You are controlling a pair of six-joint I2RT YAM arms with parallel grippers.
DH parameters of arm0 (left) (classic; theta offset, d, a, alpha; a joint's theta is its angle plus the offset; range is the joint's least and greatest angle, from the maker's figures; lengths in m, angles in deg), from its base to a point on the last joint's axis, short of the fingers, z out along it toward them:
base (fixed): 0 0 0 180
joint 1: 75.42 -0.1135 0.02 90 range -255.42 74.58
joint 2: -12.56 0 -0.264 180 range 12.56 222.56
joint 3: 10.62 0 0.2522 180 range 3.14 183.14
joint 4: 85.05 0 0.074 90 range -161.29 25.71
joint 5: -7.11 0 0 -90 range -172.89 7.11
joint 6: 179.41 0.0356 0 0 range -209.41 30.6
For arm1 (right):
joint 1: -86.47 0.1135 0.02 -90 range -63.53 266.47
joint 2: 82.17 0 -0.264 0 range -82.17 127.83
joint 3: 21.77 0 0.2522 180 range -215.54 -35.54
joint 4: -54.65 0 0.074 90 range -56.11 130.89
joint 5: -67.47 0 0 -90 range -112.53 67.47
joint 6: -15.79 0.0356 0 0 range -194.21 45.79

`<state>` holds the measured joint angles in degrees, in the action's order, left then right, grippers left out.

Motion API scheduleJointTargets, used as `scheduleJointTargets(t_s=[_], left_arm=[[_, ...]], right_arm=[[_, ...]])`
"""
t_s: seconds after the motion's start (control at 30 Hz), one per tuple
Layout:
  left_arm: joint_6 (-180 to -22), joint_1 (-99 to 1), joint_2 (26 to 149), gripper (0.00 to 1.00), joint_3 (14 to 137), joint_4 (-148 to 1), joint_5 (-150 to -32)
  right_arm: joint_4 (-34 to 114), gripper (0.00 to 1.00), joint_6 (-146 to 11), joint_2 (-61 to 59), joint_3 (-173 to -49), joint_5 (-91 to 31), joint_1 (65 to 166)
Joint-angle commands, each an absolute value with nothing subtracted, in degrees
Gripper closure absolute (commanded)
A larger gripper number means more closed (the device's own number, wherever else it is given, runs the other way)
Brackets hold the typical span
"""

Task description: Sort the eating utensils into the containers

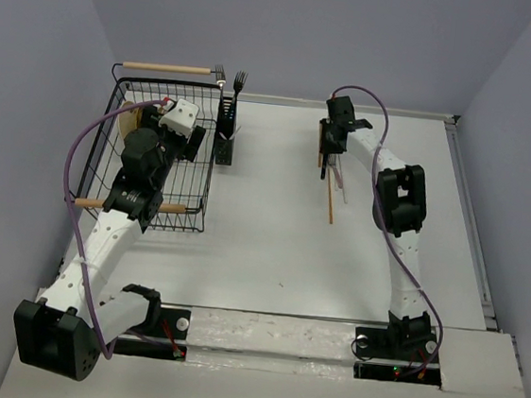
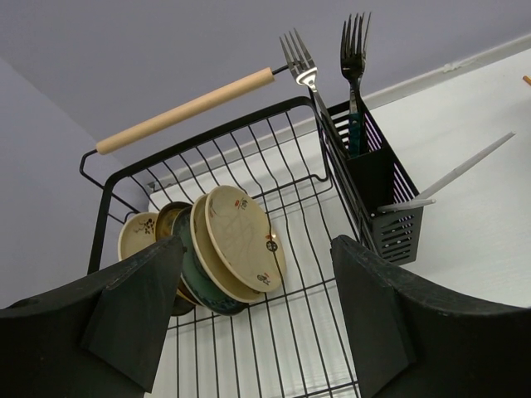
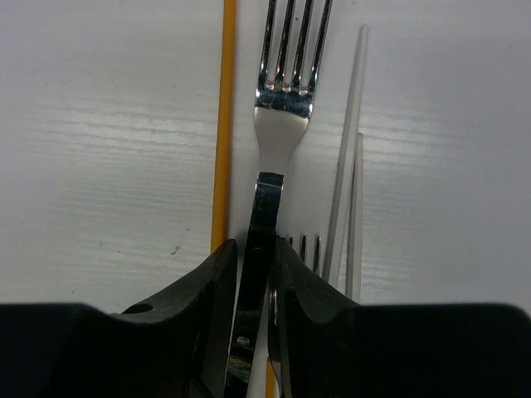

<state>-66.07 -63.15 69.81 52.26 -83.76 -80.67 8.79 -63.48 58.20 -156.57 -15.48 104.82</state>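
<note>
Forks (image 2: 355, 50): two are standing tines-up in the black slotted caddy (image 2: 377, 186), table's (image 1: 270, 247) 11 o'clock.
Right tool (image 3: 255, 265): is pinching a glossy silver fork (image 3: 282, 108) by its flat handle, 1 o'clock.
Left tool (image 2: 257, 315): is hanging agape over the wire rack (image 2: 187, 108).
Remaining: slim orange chopstick (image 3: 222, 124) and pale chopsticks (image 3: 347, 191) are waiting.

A white table (image 1: 270, 247) stands between plain grey-violet walls (image 1: 312, 23).

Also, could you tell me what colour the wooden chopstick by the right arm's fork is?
Orange-yellow; the chopstick shows best in the right wrist view, beside the fork.
</note>
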Motion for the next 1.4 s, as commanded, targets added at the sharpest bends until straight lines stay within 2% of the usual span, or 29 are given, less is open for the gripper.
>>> scheduleJointTargets(t_s=[0.0,0.3,0.7,0.77,0.8,0.83,1.37], left_arm=[[-65.41,-63.38,69.16,0.15,51.92,-86.94,-81.04],[-65.32,-63.38,69.07,0.15,51.83,-87.11,-81.22],[-65.06,-63.38,69.07,0.14,51.65,-87.2,-81.39],[-65.06,-63.38,69.07,0.14,51.65,-87.2,-81.57],[-65.06,-63.38,69.07,0.15,51.65,-87.29,-81.48],[-65.06,-63.38,69.07,0.15,51.57,-87.29,-81.48],[-64.88,-63.38,69.07,0.14,51.48,-87.46,-81.83]], right_arm=[[8.54,0.69,-64.45,60.12,-158.67,-14.8,104.49],[8.46,0.82,-65.77,62.32,-159.37,-13.13,104.49],[8.72,0.8,-66.03,63.11,-158.58,-13.4,104.49],[9.24,0.85,-66.12,62.85,-157.88,-13.22,104.49],[9.59,0.96,-65.95,62.24,-157.1,-12.87,104.49],[10.03,1.0,-65.86,61.88,-156.48,-12.69,104.49],[25.32,1.0,-65.15,46.95,-141.1,-11.19,105.55]])
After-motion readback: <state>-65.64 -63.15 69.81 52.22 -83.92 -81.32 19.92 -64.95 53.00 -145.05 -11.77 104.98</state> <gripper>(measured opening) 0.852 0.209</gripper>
